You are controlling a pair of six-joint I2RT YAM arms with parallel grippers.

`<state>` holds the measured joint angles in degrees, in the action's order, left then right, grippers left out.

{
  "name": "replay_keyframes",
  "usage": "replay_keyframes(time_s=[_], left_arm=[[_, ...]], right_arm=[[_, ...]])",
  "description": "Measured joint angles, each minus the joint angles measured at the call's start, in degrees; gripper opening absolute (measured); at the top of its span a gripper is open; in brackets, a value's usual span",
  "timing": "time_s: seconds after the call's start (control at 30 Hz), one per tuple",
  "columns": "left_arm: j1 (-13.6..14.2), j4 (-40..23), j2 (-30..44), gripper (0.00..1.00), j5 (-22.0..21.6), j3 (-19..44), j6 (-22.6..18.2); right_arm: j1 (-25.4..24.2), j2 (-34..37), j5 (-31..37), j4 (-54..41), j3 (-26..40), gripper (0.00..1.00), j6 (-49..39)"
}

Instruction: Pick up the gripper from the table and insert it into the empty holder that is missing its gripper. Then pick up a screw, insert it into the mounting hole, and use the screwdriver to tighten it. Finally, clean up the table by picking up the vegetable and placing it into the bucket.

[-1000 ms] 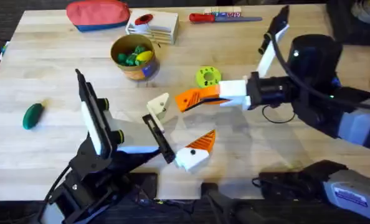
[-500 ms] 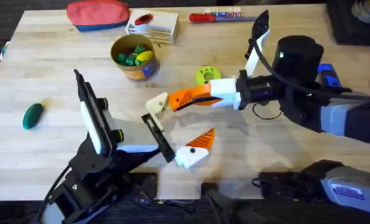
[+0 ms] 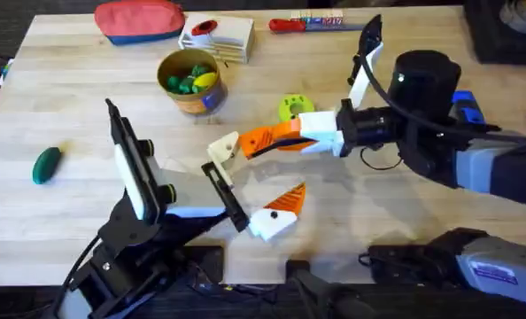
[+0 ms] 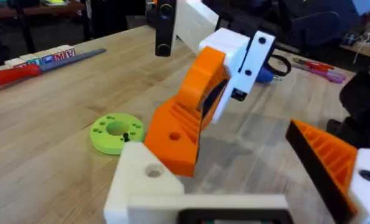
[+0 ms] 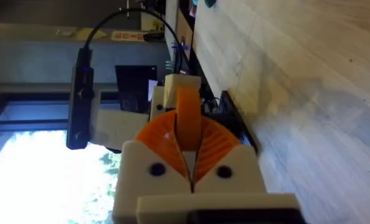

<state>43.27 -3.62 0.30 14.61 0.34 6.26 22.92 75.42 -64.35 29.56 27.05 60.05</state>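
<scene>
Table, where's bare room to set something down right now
Bare wood lies on the table between the vegetable and the bucket. The right gripper, shut on the orange gripper, crowds the middle beside the lime-green disc.

Red zip pouch at far edge of surface, white slatted block with red piece on top just beside; slim red-handled file lying flat further along far edge; lime-green disc with holes near centre, flat
</scene>
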Motion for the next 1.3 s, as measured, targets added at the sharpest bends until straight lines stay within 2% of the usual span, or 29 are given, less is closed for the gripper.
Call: replay_keyframes(time_s=[0.43,0.7,1.03,1.3], left_arm=[[0.0,0.02,0.0,0.988,0.62,0.0,0.02],[0.0,0.14,0.0,0.987,0.5,0.0,-0.26],[-0.11,-0.07,0.0,0.987,-1.2,0.0,0.07],[-0.07,-0.11,0.02,0.986,-0.54,0.0,1.36]], right_arm=[[-0.44,0.0,-1.74,0.23,0.0,0.004,0.04],[-0.46,0.47,-1.69,4.28,-0.04,0.004,1.49],[3.76,2.02,2.23,4.81,-0.13,0.003,1.7],[4.97,5.33,2.91,7.19,-0.11,0.003,1.73]])
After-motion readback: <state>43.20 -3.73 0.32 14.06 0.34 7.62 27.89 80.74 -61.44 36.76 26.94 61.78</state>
